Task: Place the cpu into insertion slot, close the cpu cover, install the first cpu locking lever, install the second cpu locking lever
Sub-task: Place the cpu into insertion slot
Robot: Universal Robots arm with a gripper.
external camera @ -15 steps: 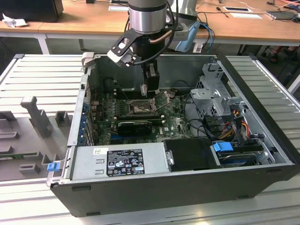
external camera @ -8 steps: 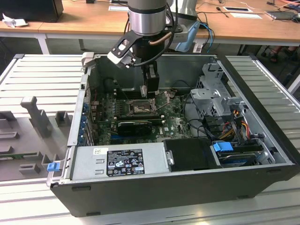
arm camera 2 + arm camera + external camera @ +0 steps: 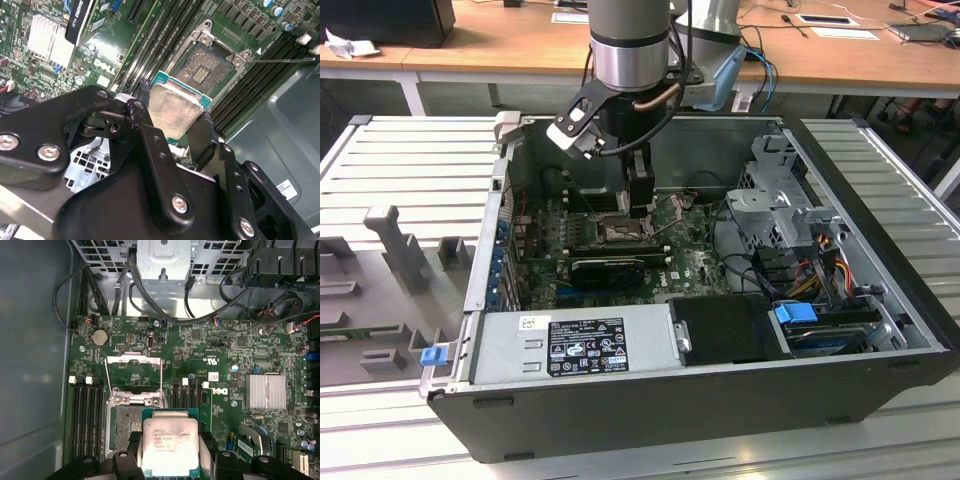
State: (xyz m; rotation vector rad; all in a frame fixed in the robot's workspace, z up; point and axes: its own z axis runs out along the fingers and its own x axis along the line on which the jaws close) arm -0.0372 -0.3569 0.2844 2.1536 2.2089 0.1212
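My gripper (image 3: 175,107) is shut on the cpu (image 3: 172,100), a flat square chip with a dull silver top and a green edge, clamped between two black fingers (image 3: 142,107). In the first wrist view the cpu (image 3: 170,442) hangs just above and partly over the insertion slot (image 3: 125,422). The slot (image 3: 205,67) lies bare, with a dark centre and a silver rim. The cpu cover (image 3: 134,360) stands flipped back beyond the slot, and a thin locking lever (image 3: 106,380) is raised on each side. In the exterior view the gripper (image 3: 638,212) reaches down into the open computer case over the slot (image 3: 618,233).
Long black memory slots (image 3: 87,410) flank the socket on both sides. A finned silver heatsink (image 3: 266,391) sits on the board. Loose black cables (image 3: 150,310) and a metal drive cage (image 3: 782,205) lie behind. The power supply (image 3: 570,345) and case walls (image 3: 490,250) hem in the board.
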